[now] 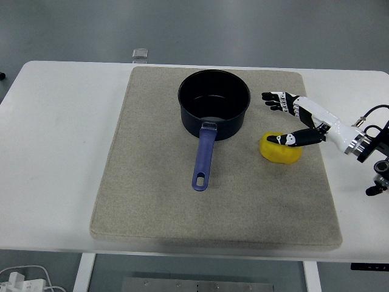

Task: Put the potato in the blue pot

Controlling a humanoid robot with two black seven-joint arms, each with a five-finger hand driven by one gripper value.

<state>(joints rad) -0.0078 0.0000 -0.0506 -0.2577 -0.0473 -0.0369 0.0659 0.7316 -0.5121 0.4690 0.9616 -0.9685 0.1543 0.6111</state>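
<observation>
Your right hand (pixel 290 119) was over the potato (pixel 281 149), not yet gripping it.

The potato lay on the beige mat (pixel 152 201), just right of the blue pot (pixel 214 103) and a little nearer you than the pot's rim. Your hand reached in from the right of the pot, its thumb lying across the potato's top while the other fingers (pixel 275 100) stayed spread and raised on the far side of the potato, closed on nothing. The potato looked bright yellow, smooth and rounded, lying flat on the mat. The pot stood upright, dark inside, its blue handle (pixel 204 157) pointing toward you. Mat and pot rested on the white table (pixel 55 158).
</observation>
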